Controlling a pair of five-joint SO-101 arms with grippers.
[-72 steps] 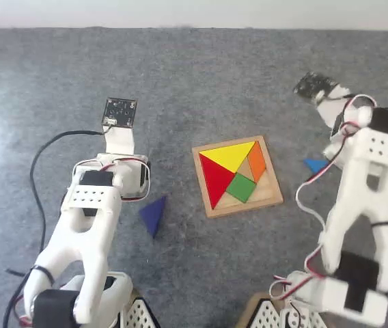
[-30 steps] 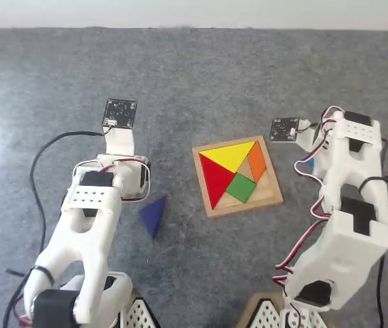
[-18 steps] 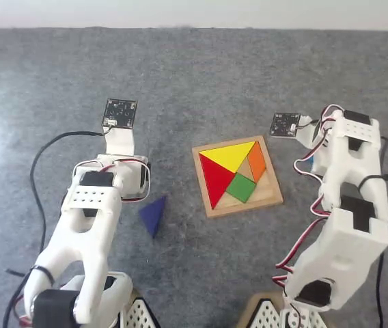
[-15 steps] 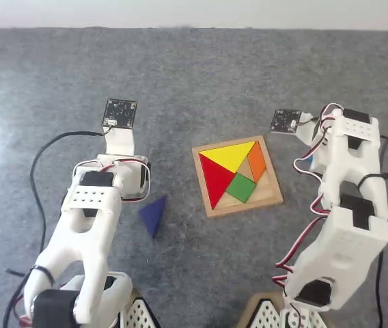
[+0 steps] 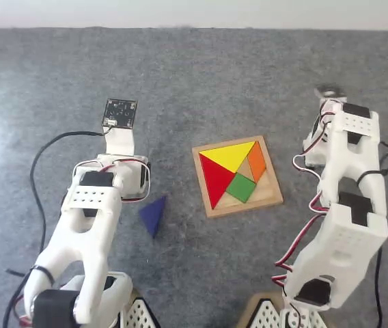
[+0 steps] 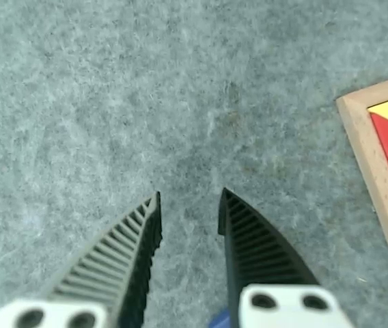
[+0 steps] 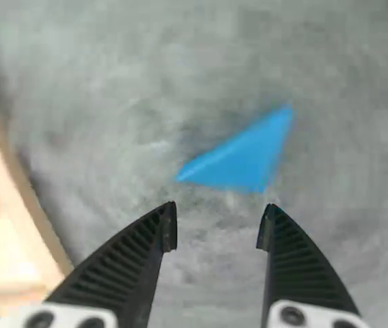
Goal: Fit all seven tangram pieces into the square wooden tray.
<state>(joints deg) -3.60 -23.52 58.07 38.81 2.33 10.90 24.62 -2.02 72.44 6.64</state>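
The square wooden tray [image 5: 273,199] lies mid-table and holds a yellow triangle [image 5: 229,156], a red triangle [image 5: 214,179], a green square [image 5: 240,186] and an orange piece [image 5: 257,160]; some bare wood shows among them. A dark blue triangle [image 5: 154,214] lies on the mat left of the tray, beside the left arm [image 5: 91,205]. A light blue triangle [image 7: 242,157] lies flat on the mat just ahead of my right gripper [image 7: 219,208], which is open and holds nothing. My left gripper [image 6: 190,198] is open over bare mat.
Grey felt mat covers the table. The tray's corner [image 6: 361,137] sits beside the left gripper, and its wooden edge [image 7: 16,225] runs close by the right gripper. The right arm [image 5: 348,171] stands just right of the tray. A black cable [image 5: 40,157] trails at the left.
The right arm swung in beside the tray and now covers the light blue triangle in the high view; its wrist then turned toward the far side. The left arm has not moved.
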